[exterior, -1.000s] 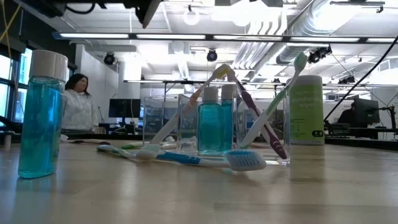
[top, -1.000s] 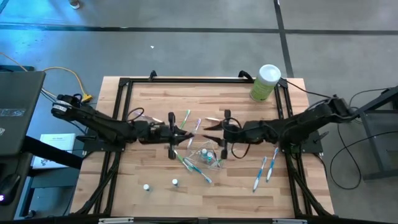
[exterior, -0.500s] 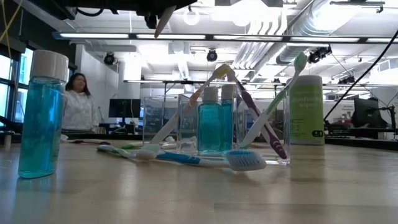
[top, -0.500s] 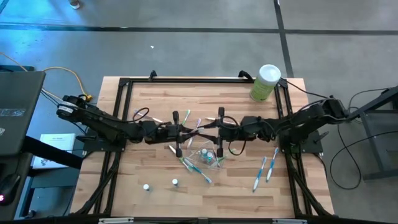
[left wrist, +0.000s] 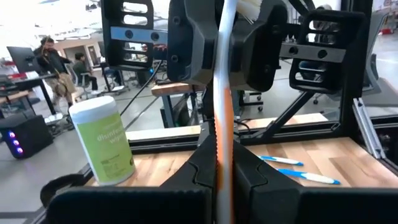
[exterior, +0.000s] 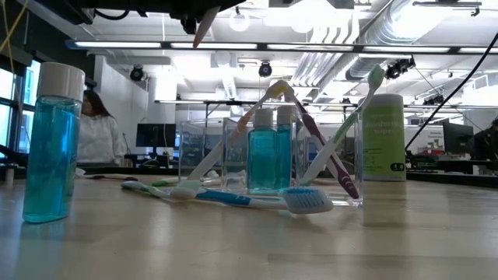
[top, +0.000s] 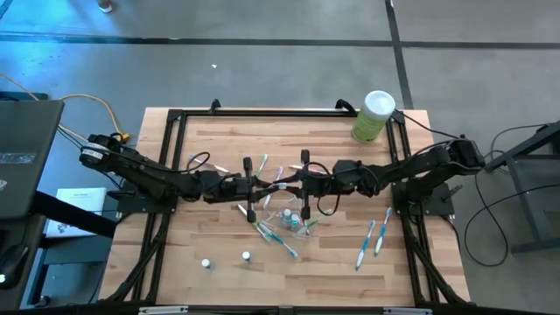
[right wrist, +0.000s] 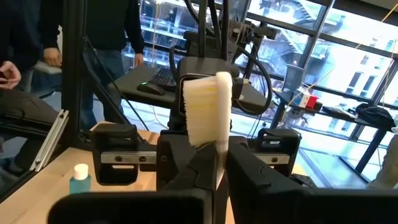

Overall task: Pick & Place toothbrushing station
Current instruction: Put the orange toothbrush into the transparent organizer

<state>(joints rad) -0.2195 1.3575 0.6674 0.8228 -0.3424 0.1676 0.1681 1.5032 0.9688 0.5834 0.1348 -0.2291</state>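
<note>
A toothbrush with a white and orange handle (left wrist: 222, 118) and white bristles (right wrist: 204, 109) is held in the air between my two grippers, above the table's middle. My left gripper (top: 255, 185) and my right gripper (top: 300, 184) face each other, both shut on it. Below and nearer stands the clear plastic cup (top: 293, 219), on its base; in the low view the cup (exterior: 268, 163) holds small teal bottles, and green, pink and white toothbrushes lean in it. Loose toothbrushes (top: 276, 234) lie around it. My left gripper pinches the toothbrush's handle (left wrist: 221, 171) between its two fingers, coming level from the table's left, fingers across the upright brush. The brush is lifted clear of the table. My right gripper pinches the brush just below its bristle head (right wrist: 219, 163), level from the table's right; the head stands up above its fingers.
A tall pale-green canister (top: 374, 115) with a white lid stands at the far right corner. Two blue toothbrushes (top: 372, 241) lie at the near right. Two small white-capped bottles (top: 206, 262) (top: 247, 256) stand near the front edge. People are in the room beyond.
My left gripper has gone a little toward the table's right with the toothbrush. My right gripper has gone toward the table's left until it meets the left gripper at the brush's head end. The cup and the loose brushes have not moved.
</note>
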